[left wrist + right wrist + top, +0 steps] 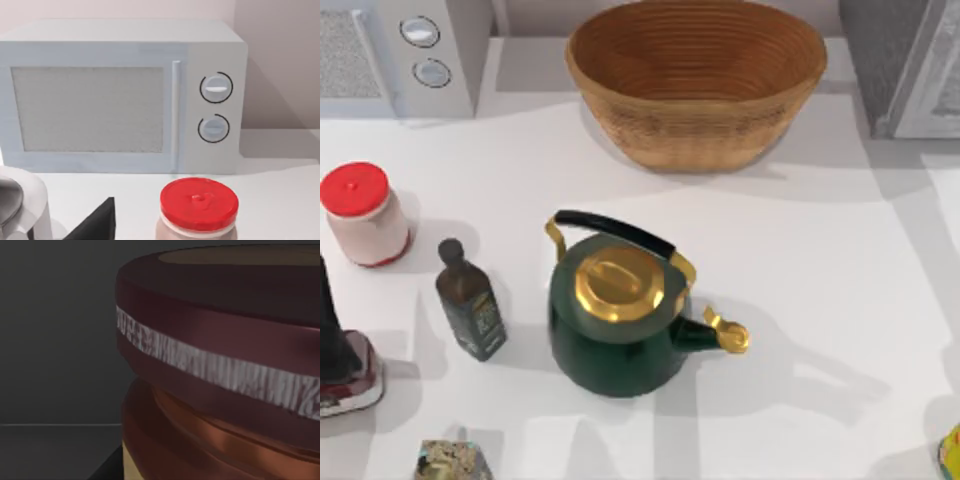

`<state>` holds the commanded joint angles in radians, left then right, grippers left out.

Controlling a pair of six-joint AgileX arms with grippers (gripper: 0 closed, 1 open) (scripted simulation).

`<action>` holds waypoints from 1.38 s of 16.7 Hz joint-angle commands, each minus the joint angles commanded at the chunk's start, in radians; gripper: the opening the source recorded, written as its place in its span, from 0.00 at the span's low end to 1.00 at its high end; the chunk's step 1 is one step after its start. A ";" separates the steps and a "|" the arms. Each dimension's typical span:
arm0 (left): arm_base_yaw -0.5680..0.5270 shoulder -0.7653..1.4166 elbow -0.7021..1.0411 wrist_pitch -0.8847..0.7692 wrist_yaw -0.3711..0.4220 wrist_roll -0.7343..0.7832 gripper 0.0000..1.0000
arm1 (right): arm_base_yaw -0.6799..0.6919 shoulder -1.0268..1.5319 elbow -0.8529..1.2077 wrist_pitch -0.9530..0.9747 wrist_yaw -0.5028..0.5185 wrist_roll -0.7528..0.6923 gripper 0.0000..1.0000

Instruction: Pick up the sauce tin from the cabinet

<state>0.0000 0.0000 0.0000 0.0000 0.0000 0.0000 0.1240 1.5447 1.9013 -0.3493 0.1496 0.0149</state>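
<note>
At the top view's far left your left arm [335, 330] stood parked by the red-lidded jar [362, 212] and dark bottle [470, 300]; its jaws could not be judged. Right of the kettle [620, 320] and basket [695, 80] stood the cabinet [910, 65]. Your right wrist camera sat close against the sauce tin [220, 365] in a dark enclosure; whether those jaws held it, you couldn't tell.

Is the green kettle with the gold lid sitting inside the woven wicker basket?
No, the green kettle with the gold lid stands on the white table, apart from the woven wicker basket.
</note>
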 joint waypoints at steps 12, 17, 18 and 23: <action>0.000 0.000 0.000 0.000 0.000 0.000 1.00 | 0.142 -0.233 0.082 -0.317 0.134 -0.001 0.00; 0.000 0.000 0.000 0.000 0.000 0.000 1.00 | 0.204 -0.347 0.112 -0.461 0.197 -0.001 0.00; 0.000 0.000 0.000 0.000 0.000 0.000 1.00 | 0.205 -0.349 0.112 -0.464 0.198 -0.001 0.00; 0.000 0.000 0.000 0.000 0.000 0.000 1.00 | 0.199 -0.352 0.101 -0.458 0.195 0.001 0.00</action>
<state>0.0000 0.0000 0.0000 0.0000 0.0000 0.0000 0.3228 1.1925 2.0019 -0.8073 0.3448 0.0158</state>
